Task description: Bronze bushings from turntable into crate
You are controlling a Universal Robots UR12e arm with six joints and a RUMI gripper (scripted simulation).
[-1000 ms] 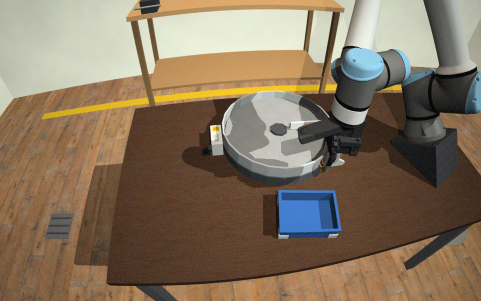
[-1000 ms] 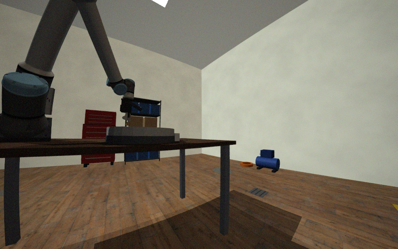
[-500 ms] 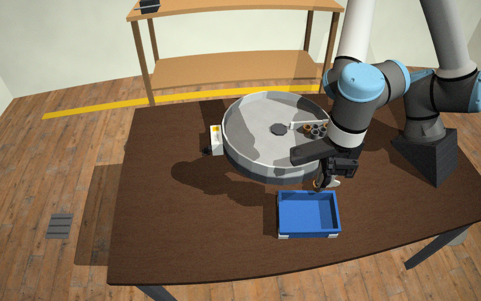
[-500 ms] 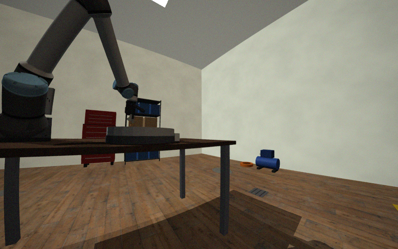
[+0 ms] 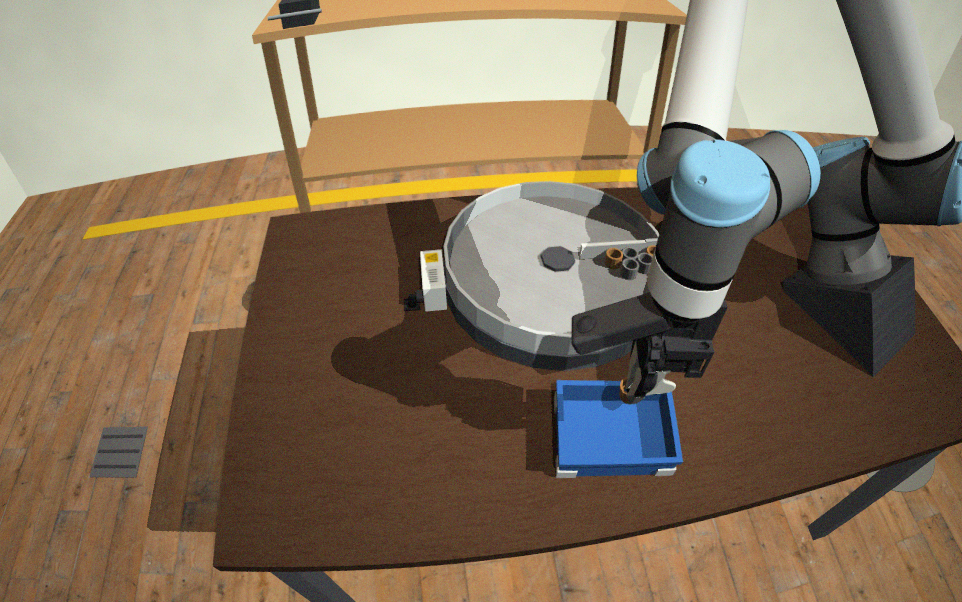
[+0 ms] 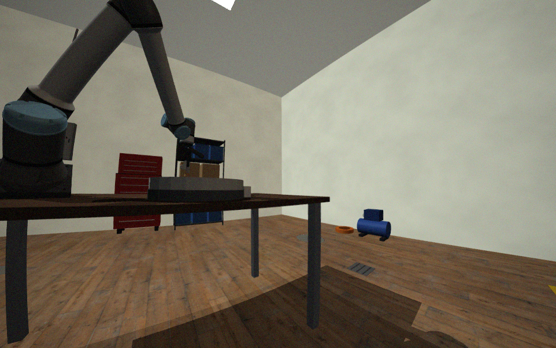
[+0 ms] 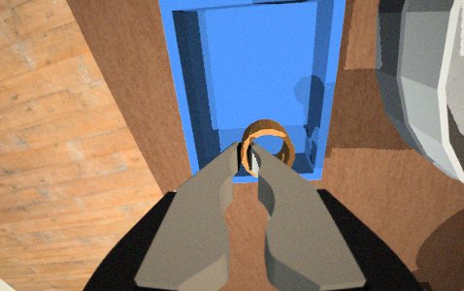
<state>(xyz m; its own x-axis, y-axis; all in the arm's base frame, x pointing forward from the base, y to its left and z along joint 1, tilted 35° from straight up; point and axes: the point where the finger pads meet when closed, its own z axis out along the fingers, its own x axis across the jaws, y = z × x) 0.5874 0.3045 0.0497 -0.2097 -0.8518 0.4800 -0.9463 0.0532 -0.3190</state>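
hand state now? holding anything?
Hand: shut on a bronze bushing, pinching its wall, above the crate.

Grey-white arm (image 5: 702,63), blue joint caps, tan claw (image 7: 247,162).
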